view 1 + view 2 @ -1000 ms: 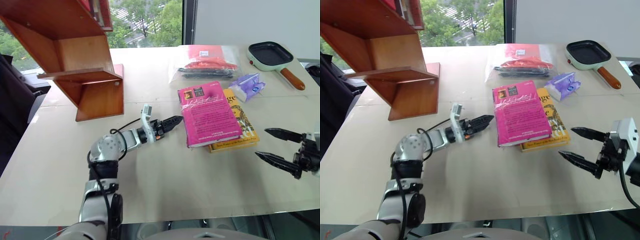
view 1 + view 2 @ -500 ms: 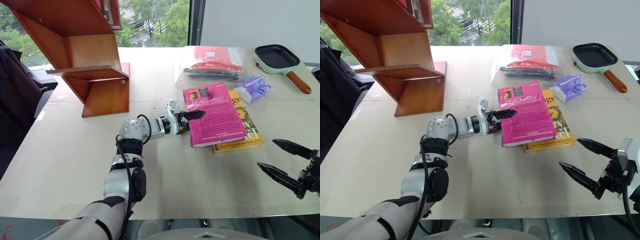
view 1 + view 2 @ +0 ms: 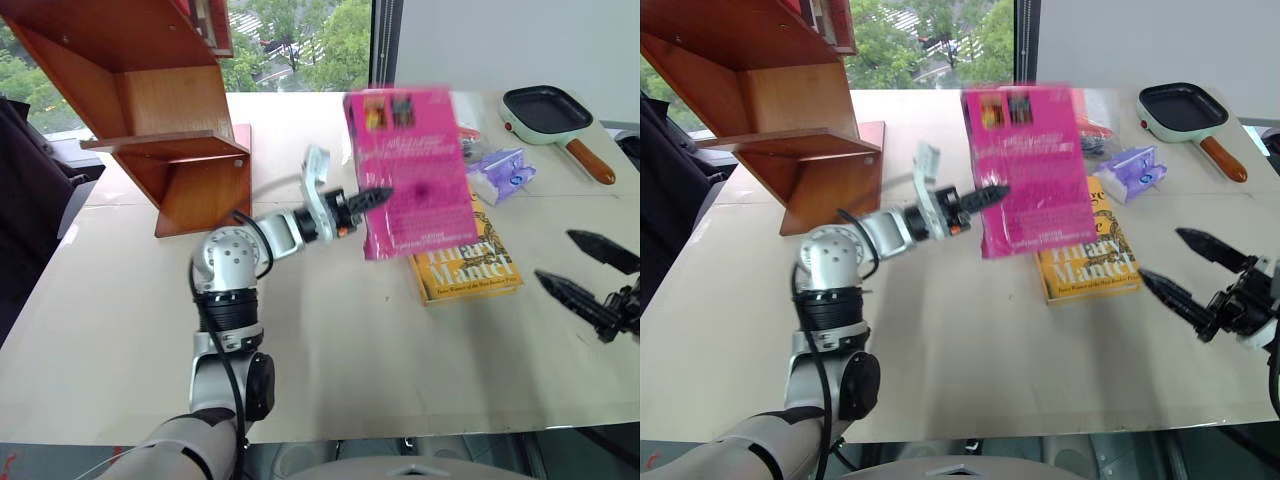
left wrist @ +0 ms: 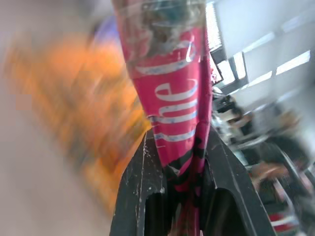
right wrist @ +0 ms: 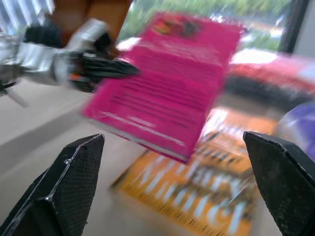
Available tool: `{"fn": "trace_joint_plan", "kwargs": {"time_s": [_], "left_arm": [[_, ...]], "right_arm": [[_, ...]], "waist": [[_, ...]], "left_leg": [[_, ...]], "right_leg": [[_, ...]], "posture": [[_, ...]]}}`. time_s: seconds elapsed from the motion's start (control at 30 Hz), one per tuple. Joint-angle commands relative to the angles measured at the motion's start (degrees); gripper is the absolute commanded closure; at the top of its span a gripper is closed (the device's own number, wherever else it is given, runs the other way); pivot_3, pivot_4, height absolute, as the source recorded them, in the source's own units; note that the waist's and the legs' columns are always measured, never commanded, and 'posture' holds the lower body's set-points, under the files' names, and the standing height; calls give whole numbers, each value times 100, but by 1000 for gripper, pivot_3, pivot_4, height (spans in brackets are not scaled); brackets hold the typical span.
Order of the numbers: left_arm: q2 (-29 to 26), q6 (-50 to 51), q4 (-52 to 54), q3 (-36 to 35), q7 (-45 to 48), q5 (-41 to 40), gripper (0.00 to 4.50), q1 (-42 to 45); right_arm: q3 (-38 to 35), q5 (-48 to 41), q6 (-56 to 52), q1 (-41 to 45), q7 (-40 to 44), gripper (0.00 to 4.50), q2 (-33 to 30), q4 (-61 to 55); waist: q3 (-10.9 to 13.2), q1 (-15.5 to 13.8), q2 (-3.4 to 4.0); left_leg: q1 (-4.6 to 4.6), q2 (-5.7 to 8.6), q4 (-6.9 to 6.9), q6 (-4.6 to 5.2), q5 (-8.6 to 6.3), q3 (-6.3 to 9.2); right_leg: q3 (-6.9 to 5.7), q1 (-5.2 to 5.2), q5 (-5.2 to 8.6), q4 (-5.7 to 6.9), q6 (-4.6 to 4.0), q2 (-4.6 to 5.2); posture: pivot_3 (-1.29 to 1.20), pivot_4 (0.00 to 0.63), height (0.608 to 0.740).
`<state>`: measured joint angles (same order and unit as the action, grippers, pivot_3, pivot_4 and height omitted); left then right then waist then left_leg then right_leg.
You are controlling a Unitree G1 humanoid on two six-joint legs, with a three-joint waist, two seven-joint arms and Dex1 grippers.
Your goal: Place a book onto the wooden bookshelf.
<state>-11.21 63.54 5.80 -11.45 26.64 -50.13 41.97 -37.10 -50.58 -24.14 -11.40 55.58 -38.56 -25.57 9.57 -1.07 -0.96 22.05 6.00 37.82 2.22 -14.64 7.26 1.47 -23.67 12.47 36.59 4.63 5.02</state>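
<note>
Your left gripper (image 3: 372, 197) has closed on the book (image 3: 410, 170) since a second ago: then its fingers lay apart on the table just short of the cover; now they pinch the book's left edge, and the left wrist view confirms both fingers pressed against the pink cover. The book has come off the yellow book (image 3: 462, 258), which now lies exposed at centre right of the frame. The pink book hangs upright and blurred in the upper centre, clear of the table (image 3: 330, 350).

Your right gripper (image 3: 590, 280) remains spread wide and empty at the right edge.

Judgement: the pick-up is done; the carry is what remains. The wooden bookshelf (image 3: 150, 110) stands in the upper left, well apart from the book. The grip is at one edge only, so watch for swing or slip.
</note>
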Motion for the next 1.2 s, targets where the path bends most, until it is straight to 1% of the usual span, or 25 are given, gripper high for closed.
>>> {"fn": "trace_joint_plan", "kwargs": {"time_s": [0.03, 0.13, 0.2, 0.27, 0.33, 0.4, 0.43, 0.5, 0.57, 0.67, 0.77, 0.8, 0.93, 1.07, 1.13, 1.2], "left_arm": [[-614, -1377, 1203, 704, 512, 961, 4398, 111], [-1541, -2625, 1792, 1322, 614, 2359, 4398, -23], [-2169, -3256, 2172, 1560, 556, 3230, 4398, -128], [-2726, -3749, 2405, 1670, 414, 4065, 4398, -185], [-3458, -4454, 2398, 1780, 231, 5265, 4398, -189], [-4152, -4932, 2292, 1673, 88, 6173, 4398, -198], [-4460, -5077, 2271, 1599, 113, 6476, 4398, -230], [-4968, -5195, 2313, 1426, 334, 6797, 4398, -369], [-5363, -4910, 2457, 1146, 644, 7011, 4398, -548], [-5699, -4552, 2601, 839, 998, 7270, 4398, -751], [-6164, -4271, 2585, 187, 1403, 7566, 4398, -1137], [-6247, -4208, 2590, 8, 1532, 7620, 4398, -1330], [-6332, -4140, 2567, -297, 1847, 7717, 4398, -1830], [-6460, -3876, 2411, -536, 2132, 7855, 4398, -2048], [-6476, -3680, 2308, -647, 2239, 7934, 4398, -2141], [-6485, -3688, 2248, -696, 2300, 7934, 4398, -2252]], "right_arm": [[136, 124, 428, 390, 596, 0, -146, 687], [474, 290, 685, 1046, 1082, 0, -288, 1441], [684, 340, 780, 1616, 1332, 0, -345, 1991], [893, 432, 917, 2202, 1638, 0, -376, 2573], [1118, 581, 1066, 2732, 1928, 0, -399, 3123], [1351, 694, 1125, 3270, 2165, 0, -390, 3614], [1440, 717, 1133, 3522, 2258, 0, -366, 3812], [1596, 769, 1119, 3970, 2429, 0, -332, 4163], [1722, 780, 1067, 4381, 2598, 0, -281, 4483], [1852, 820, 1022, 4756, 2730, 0, -204, 4812], [1999, 749, 716, 5243, 2900, 0, -45, 5129], [2050, 773, 699, 5406, 2971, 0, 17, 5257], [2113, 767, 560, 5619, 3115, 0, 169, 5349], [2169, 707, 287, 5678, 3198, 0, 261, 5169], [2219, 744, 271, 5690, 3242, 0, 311, 5105], [2236, 747, 252, 5679, 3256, 0, 333, 5056]], "waist": [[-3, 1, 5], [-3, 42, 13], [2, 75, 14], [13, 84, 14], [26, 91, 3], [29, 86, 7], [31, 91, 4], [37, 98, 6], [39, 79, 9], [41, 68, 7], [42, 69, 9], [44, 72, 12], [46, 89, 15], [46, 92, 15], [47, 128, 16], [47, 168, 17]], "left_leg": [[-3, 0, -3, 1, 0, -3], [-17, 0, -18, 5, 2, -19], [-27, -5, -34, 13, 7, -36], [-29, -17, -43, 17, 9, -41], [-26, -23, -47, 17, 9, -37], [-20, -25, -52, 16, 9, -39], [-21, -24, -59, 17, 10, -41], [-13, -26, -62, 17, 10, -39], [-9, -25, -64, 19, 8, -37], [9, -25, -67, 23, 6, -26], [65, -27, -64, 20, 5, -17], [87, -27, -60, 20, 6, -20], [87, -26, -67, 19, 6, -22], [88, -26, -61, 19, 5, -22], [87, -25, -58, 19, 5, -24], [83, -25, -58, 19, 5, -25]], "right_leg": [[0, 4, 0, -3, 0, -3], [15, 8, 0, -8, -1, -8], [35, 6, -2, -8, -3, -10], [39, 4, -6, -14, -11, -12], [31, 0, -7, -19, -14, -16], [32, -6, -12, -29, -20, -22], [32, -7, -12, -33, -20, -27], [32, -12, -13, -44, -20, -37], [31, -14, -13, -52, -20, -32], [17, -28, -13, -64, -20, -32], [10, -80, -14, -60, -21, -34], [14, -106, -14, -51, -21, -34], [13, -109, -14, -51, -22, -34], [11, -108, -14, -42, -22, -33], [13, -109, -15, -34, -22, -33], [14, -110, -14, -24, -22, -33]], "posture": [[0, 150, 740], [0, 150, 740], [0, 150, 740], [0, 150, 740], [0, 150, 740], [0, 150, 740], [0, 150, 740], [0, 150, 740], [0, 150, 740], [0, 150, 740], [0, 150, 740], [0, 150, 740], [0, 150, 740], [0, 150, 740], [0, 150, 740], [0, 150, 740]]}}
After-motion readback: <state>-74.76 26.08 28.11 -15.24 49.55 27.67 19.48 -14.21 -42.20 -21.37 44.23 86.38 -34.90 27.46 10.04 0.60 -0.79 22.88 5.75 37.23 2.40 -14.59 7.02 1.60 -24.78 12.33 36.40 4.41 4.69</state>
